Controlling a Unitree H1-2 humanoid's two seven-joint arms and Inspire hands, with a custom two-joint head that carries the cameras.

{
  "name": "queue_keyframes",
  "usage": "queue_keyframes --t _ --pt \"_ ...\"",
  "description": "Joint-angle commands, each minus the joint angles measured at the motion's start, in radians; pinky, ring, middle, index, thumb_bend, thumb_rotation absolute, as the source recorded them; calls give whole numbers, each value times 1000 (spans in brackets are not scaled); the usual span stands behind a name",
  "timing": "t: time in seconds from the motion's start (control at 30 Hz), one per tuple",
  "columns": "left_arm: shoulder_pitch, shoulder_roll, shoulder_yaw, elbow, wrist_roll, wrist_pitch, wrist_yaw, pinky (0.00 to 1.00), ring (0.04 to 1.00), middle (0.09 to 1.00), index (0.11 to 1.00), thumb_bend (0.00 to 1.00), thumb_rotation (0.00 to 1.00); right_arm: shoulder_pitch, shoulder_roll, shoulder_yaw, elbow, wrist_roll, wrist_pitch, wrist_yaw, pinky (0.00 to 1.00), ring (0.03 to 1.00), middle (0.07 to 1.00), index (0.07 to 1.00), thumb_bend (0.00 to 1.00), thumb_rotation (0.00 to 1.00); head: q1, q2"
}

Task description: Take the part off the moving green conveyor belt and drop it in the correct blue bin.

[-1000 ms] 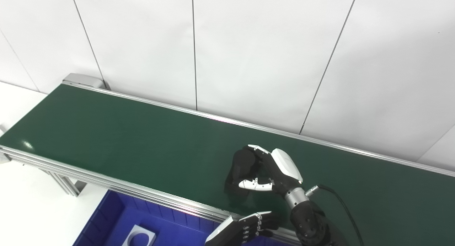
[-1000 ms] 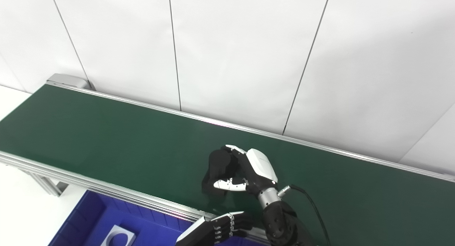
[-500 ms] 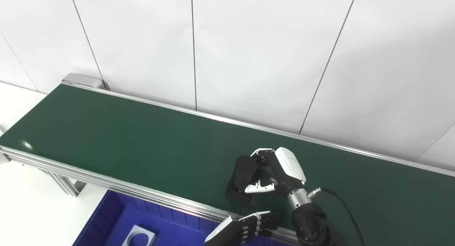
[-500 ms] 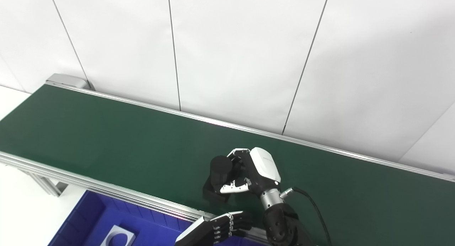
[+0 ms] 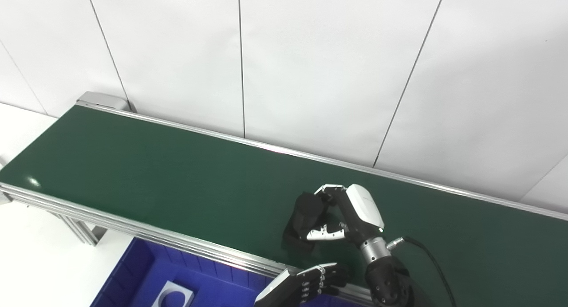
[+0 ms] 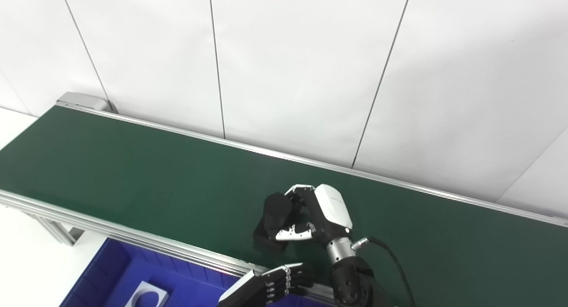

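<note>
A black part (image 5: 305,214) stands tilted on the green conveyor belt (image 5: 155,174), near its front edge. My right hand (image 5: 350,214) is shut on it, fingers over its top and thumb across its near side. Whether the part's lower end touches the belt I cannot tell. My left hand (image 5: 310,284) sits low at the belt's front rail, below the part, fingers loosely curled and holding nothing. A blue bin (image 5: 133,271) lies below the rail at the bottom left, with a pale grey block with a round hole (image 5: 174,296) inside.
Silver rails (image 5: 133,229) run along both long sides of the belt. A white panelled wall (image 5: 310,67) rises right behind it. A black cable (image 5: 430,262) trails from my right wrist over the belt. The belt's roller end (image 5: 104,99) is at the far left.
My right hand's fingers and thumb have curled in tighter around the black part, which now stands more upright, and the hand has drawn slightly back towards me. The left hand has stayed put.
</note>
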Motion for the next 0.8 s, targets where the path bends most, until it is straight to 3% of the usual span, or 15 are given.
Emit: queue_keyframes --t 0.0,0.37,0.77 --pt "-14 -4 0 -16 -5 -22 1 827 855 860 865 953 455 -16 6 -20 -82 16 -45 -22 543 569 506 481 524 0 1 1" --pt "-15 0 6 -10 -20 -22 -8 840 857 861 869 955 462 76 -36 -105 -382 56 -1 31 519 562 499 484 526 0 -39 3" --pt "-8 18 13 -21 -43 -30 -22 852 865 864 876 953 475 164 -72 -212 -621 92 34 92 485 526 474 497 525 0 -121 18"
